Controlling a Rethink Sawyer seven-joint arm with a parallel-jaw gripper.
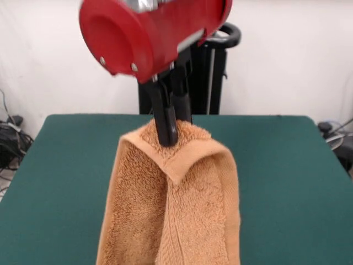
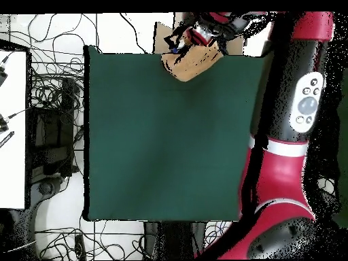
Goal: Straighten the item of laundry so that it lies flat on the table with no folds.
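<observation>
The orange-tan terry towel (image 1: 171, 210) hangs in folds from my gripper (image 1: 170, 132), held up above the dark green table (image 1: 66, 182). A woven band corner folds over just below the gripper. The towel's lower part runs out of the picture's bottom edge. My gripper is shut on the towel's top edge, under the red arm (image 1: 149, 33). In the overhead view the towel (image 2: 189, 64) shows as a small bunch at the table's (image 2: 163, 143) top edge, with the gripper (image 2: 198, 39) above it.
The black pedestal (image 1: 212, 72) stands behind the table. The red and black arm (image 2: 292, 136) runs along the table's right side in the overhead view. Cables and boxes (image 2: 51, 129) lie on the floor at the left.
</observation>
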